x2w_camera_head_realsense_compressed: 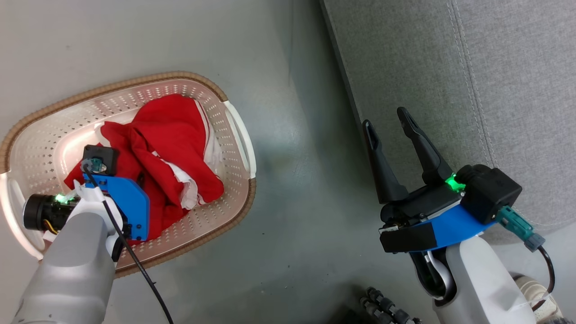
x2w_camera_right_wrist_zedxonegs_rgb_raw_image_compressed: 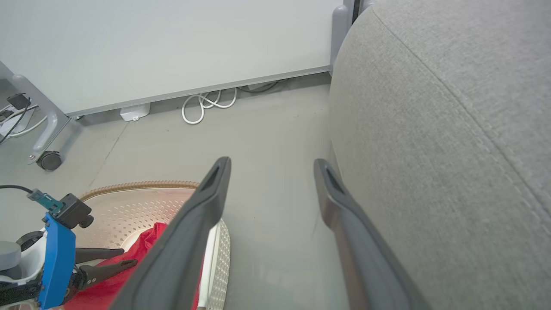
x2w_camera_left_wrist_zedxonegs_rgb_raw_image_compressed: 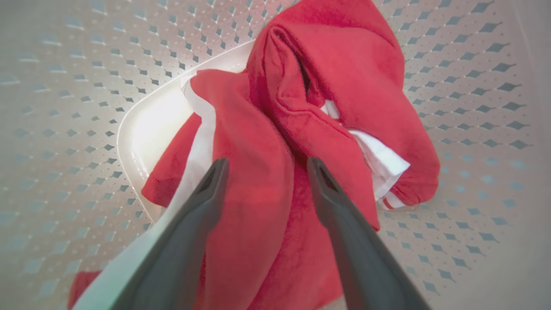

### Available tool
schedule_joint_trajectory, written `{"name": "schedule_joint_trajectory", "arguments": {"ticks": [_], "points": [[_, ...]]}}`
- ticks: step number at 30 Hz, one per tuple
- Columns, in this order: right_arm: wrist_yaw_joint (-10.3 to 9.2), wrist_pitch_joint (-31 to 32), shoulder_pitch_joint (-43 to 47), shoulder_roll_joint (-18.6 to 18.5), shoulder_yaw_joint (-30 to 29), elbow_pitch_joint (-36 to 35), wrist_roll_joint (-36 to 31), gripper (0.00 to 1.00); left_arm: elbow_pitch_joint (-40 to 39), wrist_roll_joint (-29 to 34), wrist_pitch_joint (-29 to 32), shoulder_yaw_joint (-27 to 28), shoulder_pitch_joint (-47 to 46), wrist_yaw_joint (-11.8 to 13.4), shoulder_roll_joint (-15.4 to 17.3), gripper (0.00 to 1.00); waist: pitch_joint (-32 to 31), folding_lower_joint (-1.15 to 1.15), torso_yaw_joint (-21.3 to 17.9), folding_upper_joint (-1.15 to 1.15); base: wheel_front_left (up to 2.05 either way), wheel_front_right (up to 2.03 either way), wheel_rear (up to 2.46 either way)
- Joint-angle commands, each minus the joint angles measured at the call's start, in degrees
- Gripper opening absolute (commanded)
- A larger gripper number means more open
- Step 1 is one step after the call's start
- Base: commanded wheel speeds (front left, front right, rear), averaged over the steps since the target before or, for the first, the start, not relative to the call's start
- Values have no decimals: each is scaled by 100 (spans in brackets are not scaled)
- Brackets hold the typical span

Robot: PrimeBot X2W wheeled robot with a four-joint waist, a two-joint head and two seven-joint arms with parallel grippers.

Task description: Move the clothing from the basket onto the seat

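Left gripper (x2w_camera_left_wrist_zedxonegs_rgb_raw_image_compressed: pixel 267 165) gapes above clothing (x2w_camera_left_wrist_zedxonegs_rgb_raw_image_compressed: pixel 344 64) in the basket (x2w_camera_left_wrist_zedxonegs_rgb_raw_image_compressed: pixel 64 86)

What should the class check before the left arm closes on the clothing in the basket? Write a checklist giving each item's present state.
1. Left gripper over the clothing, jaws open: ok.
2. Red fabric lined up between those jaws: ok.
3. Jaws low enough to touch the fabric: cannot tell.
4. Clothing wholly inside the basket: ok.
5. Right gripper open, holding nothing, beside the seat: ok.
6. Garments loose enough to lift one alone: cannot tell, they are bunched together.
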Motion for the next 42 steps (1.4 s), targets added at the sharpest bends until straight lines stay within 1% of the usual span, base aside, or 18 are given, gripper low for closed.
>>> {"name": "schedule_joint_trajectory", "arguments": {"ticks": [1,7,14,15,16,17,18,23,32,37,42], "points": [[1,-29,-67,-8,4,-34,33,100,53,31,85,-49,-100,51,41,100,24,-1,-36,0,0,0,0],[1,-29,-99,-8,36,-132,81,100,190,203,359,-243,-215,228,118,100,162,-1,-109,0,0,0,0],[1,-29,-48,-8,87,-180,128,100,269,362,598,-498,-285,255,176,100,268,-1,-133,0,0,0,0],[1,-29,-42,-8,86,-182,129,100,274,365,609,-516,-293,250,171,98,274,-1,-129,0,0,0,0],[1,-29,-39,-8,84,-183,129,100,280,361,618,-530,-300,246,162,60,279,-1,-124,0,0,0,0],[1,-29,-40,-8,80,-182,129,100,284,355,615,-545,-308,240,154,37,283,-1,-121,0,0,0,0],[1,-29,-46,-8,80,-179,132,100,285,360,594,-561,-315,234,150,0,286,-1,-118,0,0,0,0],[1,-29,-63,-8,97,-166,149,100,278,325,451,-627,-302,179,100,0,253,-1,-88,0,0,0,0],[1,-30,-132,-9,88,-98,128,100,315,220,397,-693,-221,115,-19,0,158,-1,-34,0,0,0,0],[1,-30,-134,-9,72,-44,77,100,313,161,292,-702,-168,86,-126,0,-6,-1,46,0,0,0,0],[1,-29,-121,-10,30,39,-28,100,324,19,129,-659,-94,37,-241,0,-397,-1,177,0,0,0,0]]}}
